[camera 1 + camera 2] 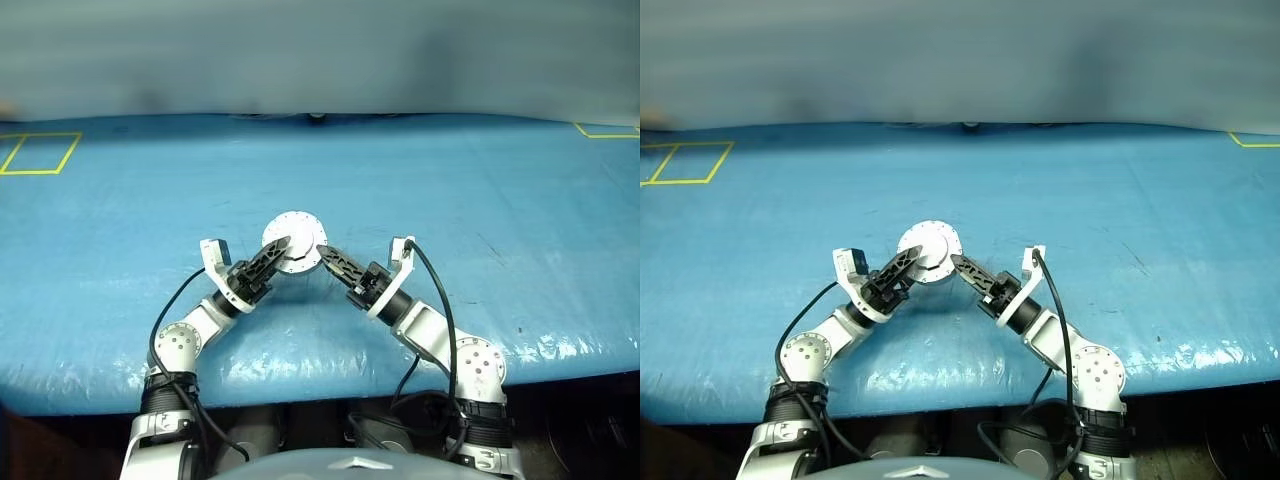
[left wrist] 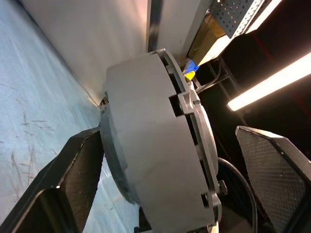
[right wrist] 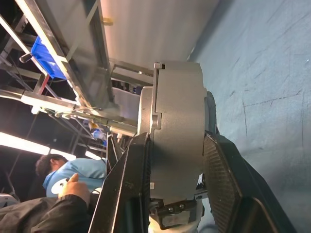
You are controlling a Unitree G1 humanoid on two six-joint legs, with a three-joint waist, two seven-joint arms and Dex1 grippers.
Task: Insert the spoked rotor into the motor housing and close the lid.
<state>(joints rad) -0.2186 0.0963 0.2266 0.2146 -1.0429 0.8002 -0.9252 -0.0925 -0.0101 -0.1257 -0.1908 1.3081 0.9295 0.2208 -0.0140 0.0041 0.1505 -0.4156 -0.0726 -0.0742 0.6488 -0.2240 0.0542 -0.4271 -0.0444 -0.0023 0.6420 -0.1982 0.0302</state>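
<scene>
Blue table cover (image 1: 480,220), wrinkled and glossy near the front edge. Yellow tape rectangle (image 1: 40,153) at far left; 1 yellow tape corner (image 1: 605,130) at far right. Seated person (image 3: 58,182) behind metal shelving (image 3: 73,73), blue bin (image 3: 46,60) on it.

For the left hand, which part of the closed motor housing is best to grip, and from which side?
Probably across the flat faces of the motor housing, from its free left side. The right hand already clamps it face to face with the lid on. The left hand is open astride it and could close the same way.
</scene>
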